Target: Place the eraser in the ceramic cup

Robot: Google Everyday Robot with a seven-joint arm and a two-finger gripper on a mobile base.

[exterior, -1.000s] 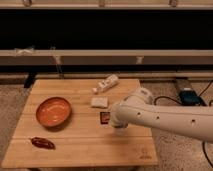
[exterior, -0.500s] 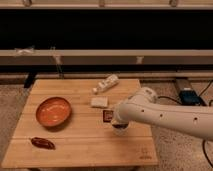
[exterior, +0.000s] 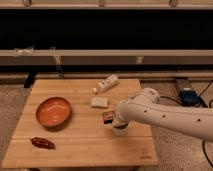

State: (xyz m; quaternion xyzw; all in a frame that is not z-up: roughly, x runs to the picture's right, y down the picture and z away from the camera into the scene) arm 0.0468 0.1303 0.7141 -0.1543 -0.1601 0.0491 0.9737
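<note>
The eraser (exterior: 106,116), a small dark bar with an orange-red stripe, is up at my gripper, above the wooden table (exterior: 75,145). My gripper (exterior: 118,126) hangs from the white arm (exterior: 165,117), well above the table and right beside the eraser's right end. I cannot tell whether it touches the eraser. The ceramic cup is hidden; the end of the arm covers the spot under it.
An orange bowl (exterior: 53,111) sits at the left. A dark red lumpy thing (exterior: 42,143) lies at the front left. A pale beige block (exterior: 99,102) and a white tube-like bottle (exterior: 106,83) lie towards the back. Cables and a blue box (exterior: 189,96) are on the floor at the right.
The arm's upper part has shifted slightly to the right. Its end stays beside the eraser, and the eraser has shifted slightly to the right with it.
</note>
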